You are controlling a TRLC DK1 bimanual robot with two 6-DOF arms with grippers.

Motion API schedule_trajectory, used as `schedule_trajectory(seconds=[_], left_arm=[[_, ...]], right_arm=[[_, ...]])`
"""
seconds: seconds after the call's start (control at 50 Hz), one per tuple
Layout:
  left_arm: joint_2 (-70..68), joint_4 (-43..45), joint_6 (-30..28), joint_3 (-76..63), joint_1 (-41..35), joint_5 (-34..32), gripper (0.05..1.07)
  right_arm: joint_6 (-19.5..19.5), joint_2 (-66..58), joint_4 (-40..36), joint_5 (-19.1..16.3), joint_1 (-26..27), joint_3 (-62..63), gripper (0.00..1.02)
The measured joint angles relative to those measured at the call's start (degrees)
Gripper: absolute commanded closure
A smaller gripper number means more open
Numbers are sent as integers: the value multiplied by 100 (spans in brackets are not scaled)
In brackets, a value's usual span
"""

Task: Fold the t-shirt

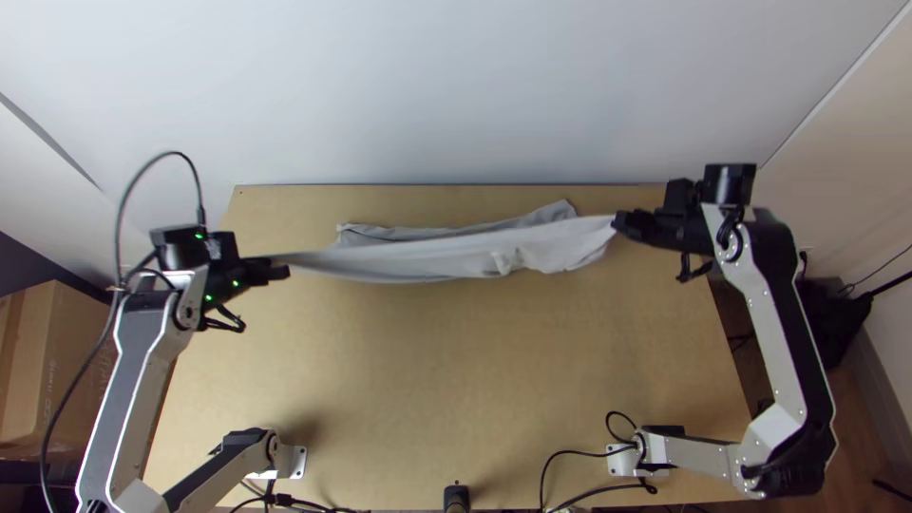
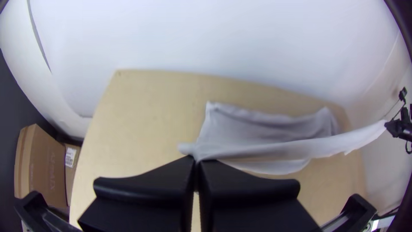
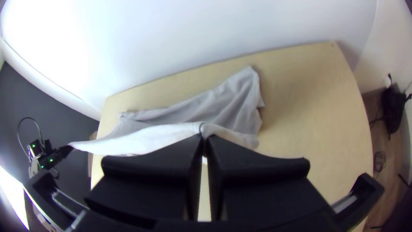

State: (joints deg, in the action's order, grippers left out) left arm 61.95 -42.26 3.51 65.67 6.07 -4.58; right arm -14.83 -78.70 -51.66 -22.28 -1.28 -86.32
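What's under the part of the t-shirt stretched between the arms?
More of the t-shirt lies on the table, showing beyond the stretched part. Whatever is directly beneath is covered, so I can't tell.

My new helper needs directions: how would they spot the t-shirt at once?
Find the light wooden table. Toward its far edge, the pale grey t-shirt is pulled taut between the left gripper and the right gripper. Its soft, wrinkled cloth sets it apart from both hard black grippers.

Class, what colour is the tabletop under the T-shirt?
The tabletop is a plain light tan wood colour; the top view shows it best.
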Motion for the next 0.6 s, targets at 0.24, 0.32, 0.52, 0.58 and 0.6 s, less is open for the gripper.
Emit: schedule_trajectory(seconds=[0.24,0.32,0.52,0.58,0.6], left_arm=[[654,44,293,1915,66,-13,104],[903,118,297,2382,81,-11,104],[1397,149,361,3453,83,11,105],[1462,153,409,3788,83,13,104],[1469,153,428,3893,85,11,105]], right_arm=[[208,-940,0,240,-66,-2153,100],[232,-1132,-2,286,-94,-2758,100],[444,-1484,22,387,-98,-4127,100],[470,-1491,188,417,-98,-4306,100],[483,-1482,289,437,-98,-4352,100]])
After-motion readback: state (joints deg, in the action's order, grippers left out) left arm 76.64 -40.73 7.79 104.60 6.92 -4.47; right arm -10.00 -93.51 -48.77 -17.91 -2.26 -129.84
